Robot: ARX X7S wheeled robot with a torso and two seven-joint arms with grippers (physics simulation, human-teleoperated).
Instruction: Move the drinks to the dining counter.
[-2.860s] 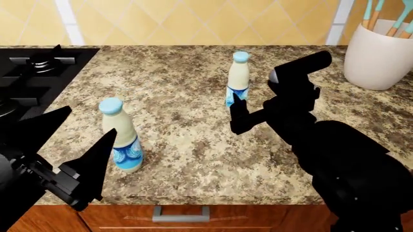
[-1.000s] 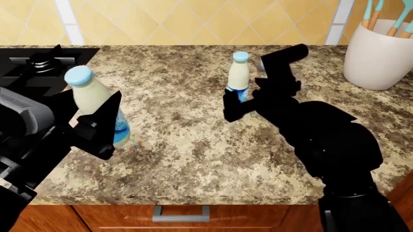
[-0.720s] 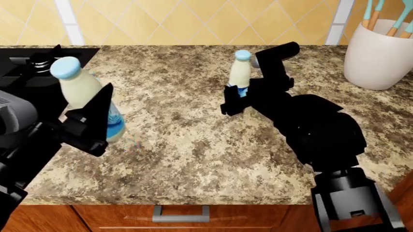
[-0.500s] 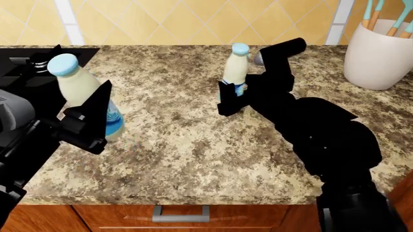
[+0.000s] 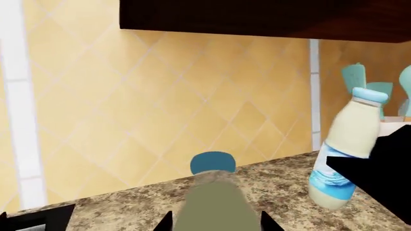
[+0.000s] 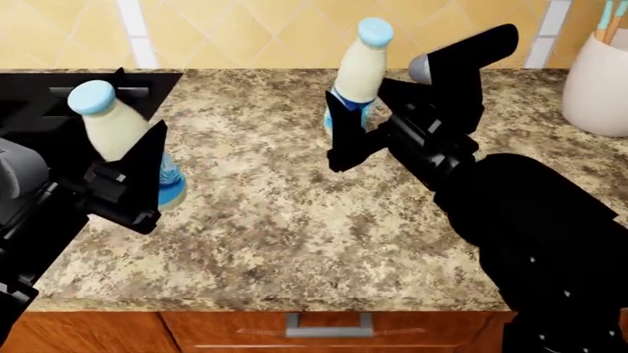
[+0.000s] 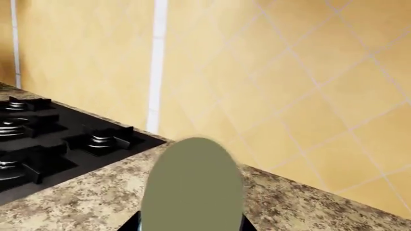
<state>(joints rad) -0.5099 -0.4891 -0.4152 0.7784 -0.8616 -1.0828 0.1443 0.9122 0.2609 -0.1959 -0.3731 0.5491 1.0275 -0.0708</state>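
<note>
At the left of the head view, the left gripper (image 6: 137, 180) is clamped around the lower body of the left bottle (image 6: 118, 140). The bottle tilts a little, its blue cap (image 6: 90, 95) rising above the black fingers and its wave label showing just beside them, apparently clear of the brown granite counter (image 6: 275, 220). Behind this gripper lies the black stove (image 6: 59, 95). The left wrist view shows the same bottle close up between the jaws, blurred, with the cap (image 5: 212, 162) at its far end. Further right, the right gripper (image 6: 358, 136) grips the right bottle (image 6: 358, 66) low on its label, the neck and cap standing well above the fingers, the base seemingly off the stone. In the right wrist view, the bottle's pale body (image 7: 192, 185) fills the gap between the jaws. At the far right stands a white utensil holder (image 6: 598, 88). The step in hand seems to be the lift after grasping both drinks. The dining counter is not in view, so the next move probably calls for backing the arms away from the tiled wall and turning the base to find it, with both bottles kept upright.
</note>
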